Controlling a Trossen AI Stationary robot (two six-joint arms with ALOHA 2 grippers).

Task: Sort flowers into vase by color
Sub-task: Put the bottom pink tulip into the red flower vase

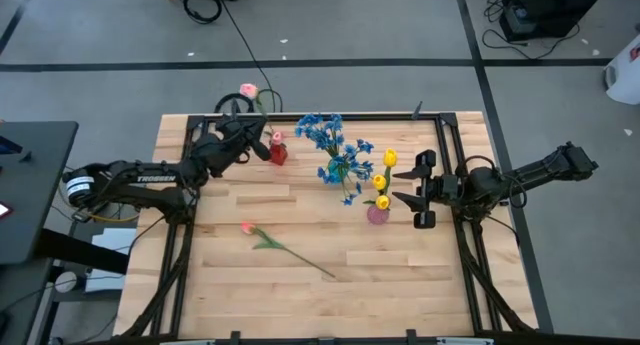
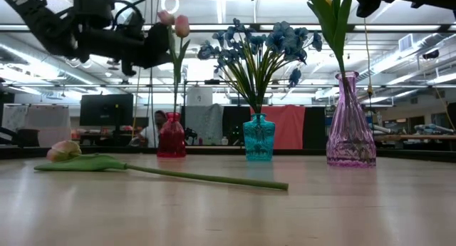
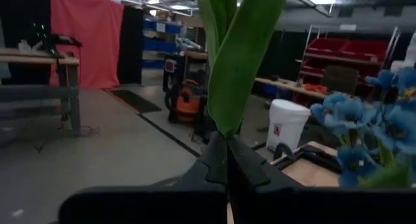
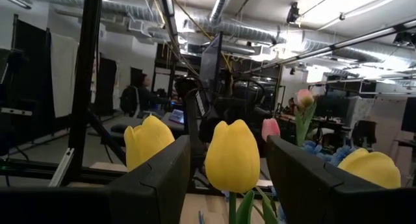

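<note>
Your left gripper (image 1: 262, 142) is clamped shut on a pink tulip (image 2: 182, 25), holding it up over the red vase (image 1: 278, 152) at the far left of the row — the low view shows the stem (image 2: 175, 82) running down into the vase's mouth. If you let go before that stem is seated deep enough, the long, top-heavy flower could lean out or tip the narrow vase. Your right gripper (image 1: 408, 185) stands partly open just beside the pink vase (image 1: 377, 214), with a yellow tulip (image 4: 232, 156) framed between its fingers but not gripped; any sideways drift there could knock the yellow tulips or nudge the vase. The blue blossoms (image 1: 335, 145) sit in the teal vase (image 2: 258, 137) between the two, close enough to snag on either arm's swing. One more pink tulip (image 1: 248, 228) lies flat on the table (image 1: 400, 285), well apart from the vases, and is not yet sorted.
</note>
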